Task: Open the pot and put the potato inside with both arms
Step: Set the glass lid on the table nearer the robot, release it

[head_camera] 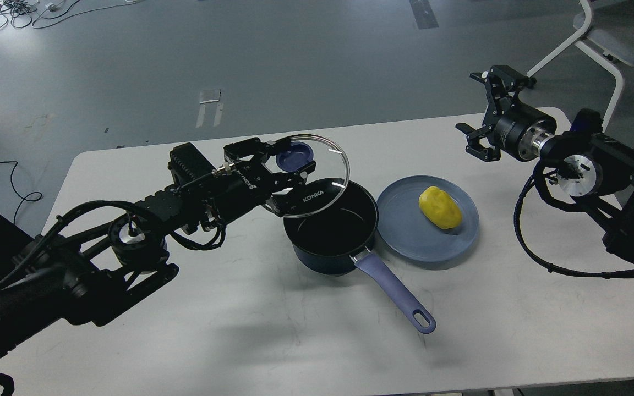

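- The glass lid (317,179) carries the white word "KONKA" near its lower rim, readable through the clear glass; this is the only fully legible writing in view.
- The left tool (289,173) has pale lettering along its body, too small and skewed to read.
- The left tool is clamped on the lid's blue knob (294,155), one finger on each side, holding the lid tilted, above and to the left of the pot's mouth, with its lower edge overlapping the rim on that side.
- The pot (332,230) stands upright and uncovered on the white bench (251,335), near the middle; its black inside shows.
- The pot's lavender handle (397,294) gives the long axis: it runs from the pot's near-right side diagonally toward the lower right, ending in a hole at its free end, which lies low over the bench.
- The potato (440,207) lies on the blue-grey plate (405,242), just right of the pot; its long axis runs from upper left to lower right.
- The plate's edge sits just beside the pot's wall; whether they touch I cannot tell.
- The right tool (484,115) hangs over the far right part of the bench, well apart from the potato, its fingers spread wide with nothing between them.
- A white chair (603,49) stands on the grey floor beyond the bench.
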